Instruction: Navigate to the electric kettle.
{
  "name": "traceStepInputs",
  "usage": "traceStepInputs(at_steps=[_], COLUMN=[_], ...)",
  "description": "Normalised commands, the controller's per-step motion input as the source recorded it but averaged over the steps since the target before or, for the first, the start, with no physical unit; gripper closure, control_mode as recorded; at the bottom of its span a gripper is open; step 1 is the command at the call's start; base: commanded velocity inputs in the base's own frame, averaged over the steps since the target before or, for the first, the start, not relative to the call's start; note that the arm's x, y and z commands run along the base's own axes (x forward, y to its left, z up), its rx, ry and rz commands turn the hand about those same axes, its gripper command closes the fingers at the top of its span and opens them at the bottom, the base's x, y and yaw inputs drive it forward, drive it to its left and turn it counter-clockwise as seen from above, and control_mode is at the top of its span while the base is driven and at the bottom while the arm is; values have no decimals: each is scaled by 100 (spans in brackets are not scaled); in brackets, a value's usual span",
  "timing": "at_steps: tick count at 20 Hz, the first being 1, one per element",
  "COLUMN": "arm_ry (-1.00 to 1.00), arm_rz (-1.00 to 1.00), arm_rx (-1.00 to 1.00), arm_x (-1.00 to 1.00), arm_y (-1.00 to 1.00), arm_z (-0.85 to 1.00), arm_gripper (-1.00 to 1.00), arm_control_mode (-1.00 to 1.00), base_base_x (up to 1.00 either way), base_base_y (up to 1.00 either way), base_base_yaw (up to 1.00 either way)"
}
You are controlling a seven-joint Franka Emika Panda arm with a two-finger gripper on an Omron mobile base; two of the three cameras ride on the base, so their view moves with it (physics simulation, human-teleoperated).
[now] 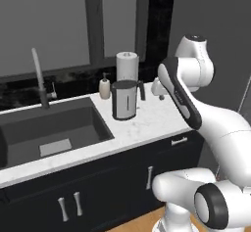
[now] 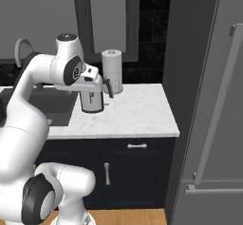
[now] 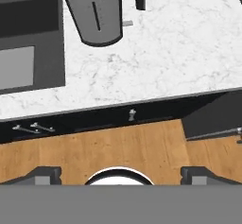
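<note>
Marble counter (image 1: 157, 121), electric kettle (image 1: 124, 100), hand (image 3: 121, 175) spread, pointing down

Even, dim rendered light; soft shadows; slightly coarse, no glare.

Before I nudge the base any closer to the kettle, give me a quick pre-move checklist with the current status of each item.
1. Electric kettle in sight of both base cameras: ok, it stands upright on the white counter right of the sink.
2. Right target, not the paper towel roll behind it: ok, silver body, black handle.
3. Base facing the counter in front of the kettle: ok; exact gap cannot tell.
4. Arm clear of the kettle: cannot tell; the right base view has the arm overlapping it.
5. Gripper empty, jaws spread: ok, hand view shows wood floor between the tips.
6. Fridge clearance on the right: cannot tell.
</note>
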Motion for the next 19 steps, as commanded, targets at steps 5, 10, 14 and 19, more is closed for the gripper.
traceStepInputs(at_steps=[5,10,14,19], arm_ry=[0,0,0,0], arm_rz=[0,0,0,0], arm_rx=[0,0,0,0], arm_x=[0,0,0,0], arm_y=[0,0,0,0], arm_z=[0,0,0,0], arm_gripper=[-100,-100,-100,-100], arm_control_mode=[100,100,100,100], base_base_x=[71,58,56,57], base_base_y=[-42,-30,-12,0], base_base_yaw=[28,24,31,31])
